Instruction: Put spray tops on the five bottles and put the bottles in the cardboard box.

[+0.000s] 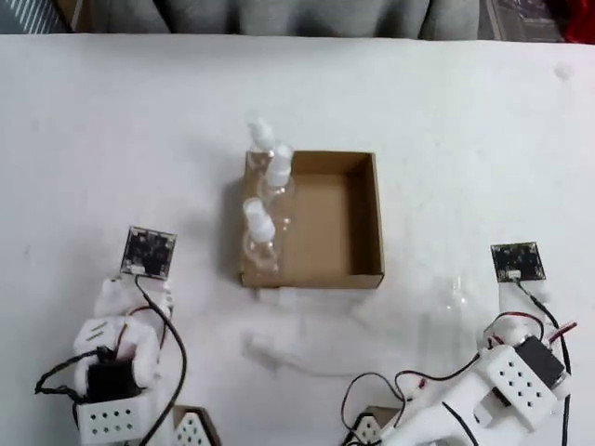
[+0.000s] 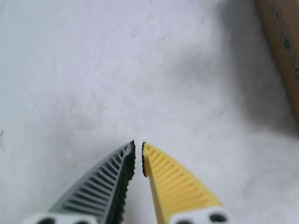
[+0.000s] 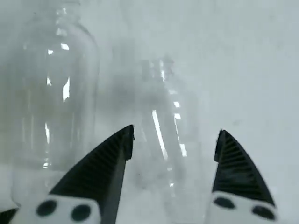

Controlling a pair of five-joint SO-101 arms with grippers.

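1. Judging by the table, the job is more than half done. Three capped bottles stand along the left wall of the box. I cannot tell whether the farthest of them is inside the box or just behind its rim.

2. Two bottles have no spray tops and stand close together near my right arm. So I take the step in hand to be picking up one of them for capping.

3. My right gripper has its jaws wide apart, one on either side of the nearer bare bottle. I see no contact with its clear wall, so nothing is held yet. From above, this bottle shows faintly on the table, well to the right of the box.

4. The other bare bottle stands just beside one jaw and outside the gap.

5. My left gripper has its jaws brought together with only a sliver between the tips. It holds nothing and hangs over bare table, with the box wall near it.

6. Next, I judge that the right jaws must close squarely on the body of the nearer bottle. The grip should be gentle, since thin clear plastic may buckle or slip, and the outer jaw must not knock the neighbour.

7. After that, my left gripper would need to open and fetch a spray top.
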